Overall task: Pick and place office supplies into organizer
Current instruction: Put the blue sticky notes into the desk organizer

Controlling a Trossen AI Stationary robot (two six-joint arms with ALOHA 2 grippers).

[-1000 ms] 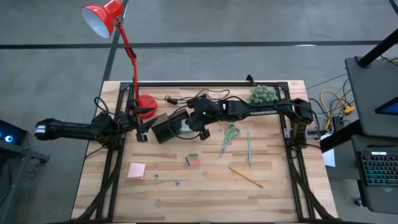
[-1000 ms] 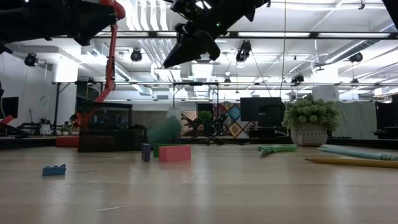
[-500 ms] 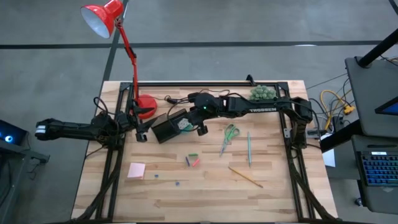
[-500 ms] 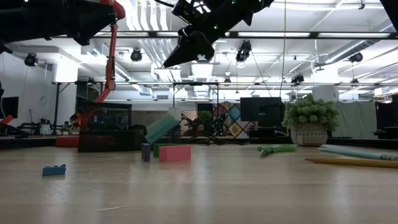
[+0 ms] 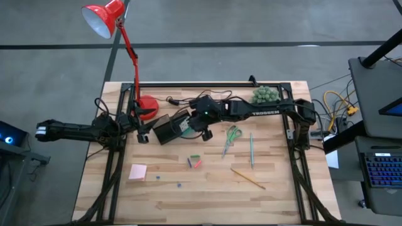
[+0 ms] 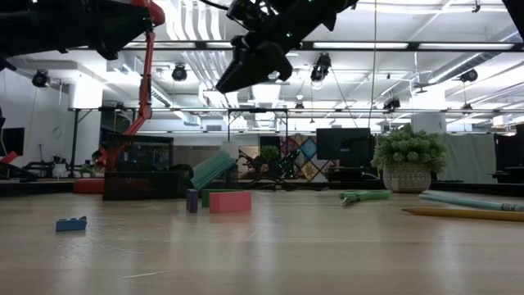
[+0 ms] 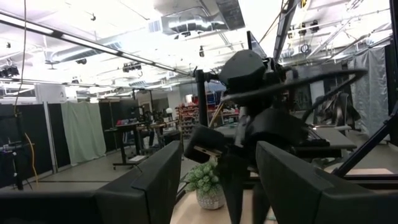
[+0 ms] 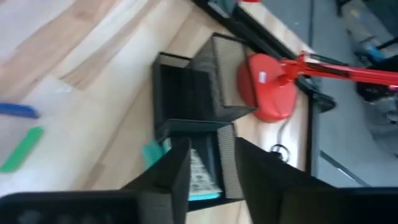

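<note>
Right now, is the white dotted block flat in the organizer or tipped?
Tipped. The block leans over the organizer edge, one end raised; right gripper hovers above, empty.

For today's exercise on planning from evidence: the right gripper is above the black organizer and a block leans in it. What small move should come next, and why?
Probably lift the right gripper clear and swing it toward the scissors. Its fingers stand apart with nothing between them, and the white green-dotted block already leans in the organizer, so this drop looks done. Other supplies lie on the table. The left gripper waits, open, beside the organizer.

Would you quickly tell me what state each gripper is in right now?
Left gripper: open, holding nothing, parked at the table's left edge.
Right gripper: open above the organizer, holding nothing.
</note>
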